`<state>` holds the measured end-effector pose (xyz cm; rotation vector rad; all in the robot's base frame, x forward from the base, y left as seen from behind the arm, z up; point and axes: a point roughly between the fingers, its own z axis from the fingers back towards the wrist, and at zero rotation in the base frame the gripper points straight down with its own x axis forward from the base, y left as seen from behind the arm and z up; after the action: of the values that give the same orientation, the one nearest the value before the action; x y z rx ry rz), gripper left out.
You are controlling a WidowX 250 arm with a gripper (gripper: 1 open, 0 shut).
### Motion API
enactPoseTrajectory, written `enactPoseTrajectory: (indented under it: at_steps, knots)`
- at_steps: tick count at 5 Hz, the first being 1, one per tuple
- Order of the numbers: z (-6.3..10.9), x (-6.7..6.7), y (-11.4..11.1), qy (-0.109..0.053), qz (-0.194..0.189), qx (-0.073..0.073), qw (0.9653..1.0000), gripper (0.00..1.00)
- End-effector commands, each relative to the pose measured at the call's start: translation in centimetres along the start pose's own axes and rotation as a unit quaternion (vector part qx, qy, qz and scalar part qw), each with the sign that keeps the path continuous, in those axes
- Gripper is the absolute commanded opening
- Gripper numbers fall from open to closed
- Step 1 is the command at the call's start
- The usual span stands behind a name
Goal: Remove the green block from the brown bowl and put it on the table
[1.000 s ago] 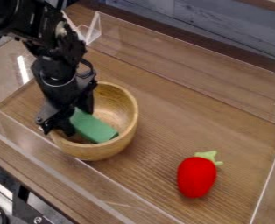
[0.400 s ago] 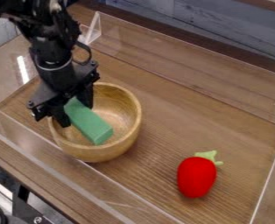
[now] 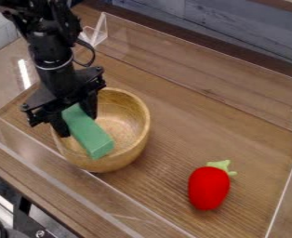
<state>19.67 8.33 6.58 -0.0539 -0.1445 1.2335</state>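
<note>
The black gripper (image 3: 64,110) points straight down over the left half of the brown bowl (image 3: 126,138), and its jaws are clamped tight on the upper end of the green block (image 3: 86,132). The block hangs from that grip at a slant, its high end pinched between the fingers and its low end angling down toward the right and toward the near rim of the bowl. From this view the lower end crosses the front wall of the bowl; whether it touches the rim or clears it is hard to tell. Most of the bar's pale green face is in plain sight, with only the top hidden behind the fingers.

The bowl sits on the table (image 3: 223,112), toward the left side, its light wooden inside open to the camera on the right half, where nothing covers it. The black arm (image 3: 46,42) rises from the gripper up and to the left, out of the top corner of the picture.

Well apart from the bowl, down at the right front of the table, lies a red strawberry toy (image 3: 209,187) with a small green top, resting on the wood grain by itself. Clear acrylic walls (image 3: 136,28) run along the back and the near edge of the table, catching a bit of glare.
</note>
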Motion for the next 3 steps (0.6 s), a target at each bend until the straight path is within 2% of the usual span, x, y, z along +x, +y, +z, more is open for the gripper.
enactPoseTrajectory:
  at_steps: [1,2,3]
  knots:
    - [1.9,0.0,-2.2,-0.013,-0.065,-0.029,0.9974,0.00]
    - [2.4,-0.9,-3.3,-0.005,-0.126,-0.036,0.9913,0.00]
    - [2.5,-3.3,-4.2,-0.001,-0.167,-0.041,0.9851,0.00]
